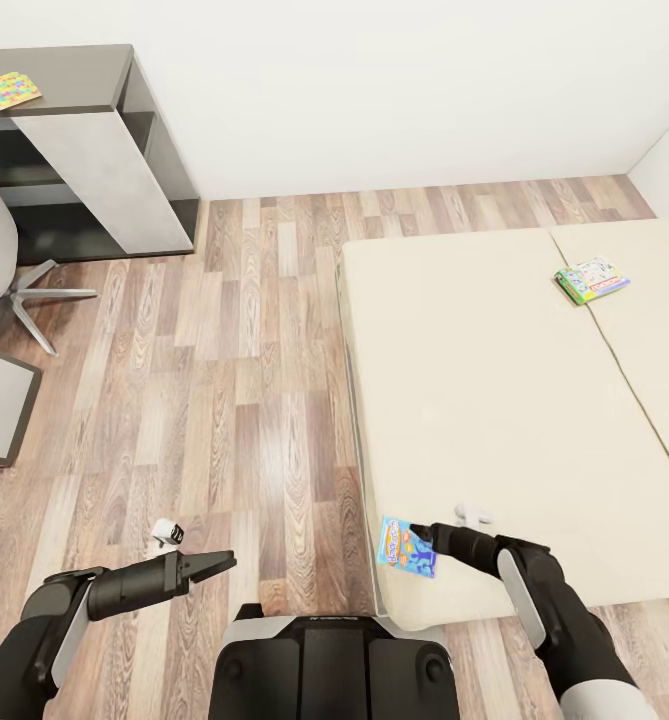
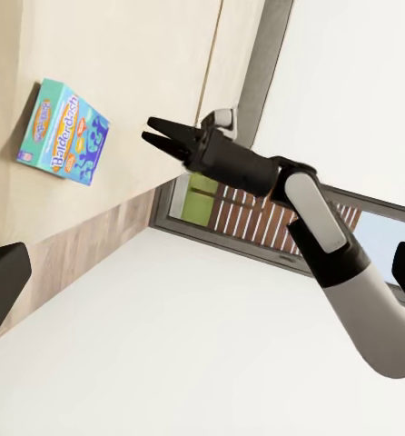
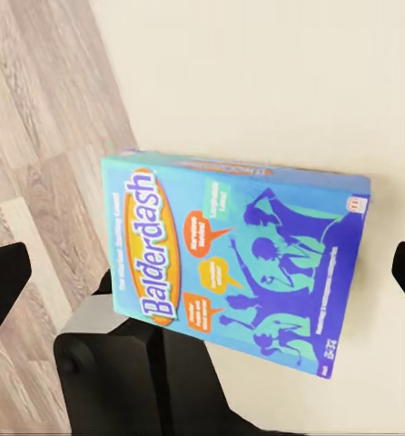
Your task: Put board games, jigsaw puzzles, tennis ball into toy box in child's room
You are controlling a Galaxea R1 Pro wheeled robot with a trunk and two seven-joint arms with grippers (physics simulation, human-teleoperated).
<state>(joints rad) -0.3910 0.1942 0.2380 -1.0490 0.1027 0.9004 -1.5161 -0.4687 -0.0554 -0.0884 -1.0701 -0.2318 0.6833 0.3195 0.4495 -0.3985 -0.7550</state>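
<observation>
Right wrist view: light blue "Balderdash" board game (image 3: 243, 259) lying on beige bed (image 3: 284, 82).

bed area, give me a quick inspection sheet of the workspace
surface: beige bed, bare mattress over a wood-plank floor
job's things: blue game box lies on the bed's near corner by the edge; green-edged game box lies further back on the bed; puzzle on the dark desk
clutter: nothing seen
grippers: right gripper beside the blue box, jaws open; left gripper over the floor, jaws wide open, holding nothing
cables: nothing seen
surroundings: white walls, chair
</observation>
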